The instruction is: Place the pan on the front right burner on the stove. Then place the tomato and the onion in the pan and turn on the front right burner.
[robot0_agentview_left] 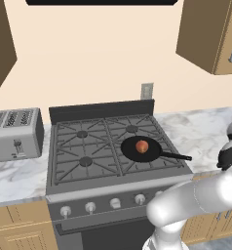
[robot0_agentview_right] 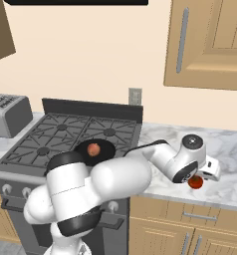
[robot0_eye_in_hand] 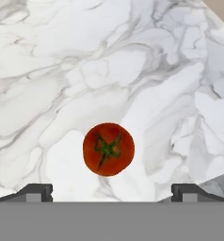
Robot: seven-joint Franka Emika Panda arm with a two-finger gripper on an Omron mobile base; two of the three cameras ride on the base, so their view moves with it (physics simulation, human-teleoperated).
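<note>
The black pan (robot0_agentview_left: 129, 149) sits on the near-right grate section of the stove (robot0_agentview_left: 84, 146), covering the front right burner, with its handle (robot0_agentview_left: 176, 156) pointing right. The pinkish onion (robot0_agentview_left: 142, 146) lies inside the pan (robot0_agentview_right: 106, 148). On the marble counter to the right of the stove rests the red tomato (robot0_agentview_right: 195, 183). My gripper (robot0_agentview_right: 198, 175) hangs just above it, pointing down. In the hand view the tomato (robot0_eye_in_hand: 108, 149) lies on the marble between and just ahead of the fingertips, and my gripper (robot0_eye_in_hand: 112, 192) is open wide, holding nothing.
A row of silver knobs (robot0_agentview_left: 140, 198) runs along the stove front. A toaster (robot0_agentview_left: 15, 133) stands on the counter left of the stove. Wall cabinets (robot0_agentview_right: 210, 45) hang above the right counter (robot0_agentview_right: 225, 149). My arm reaches across the counter's front edge.
</note>
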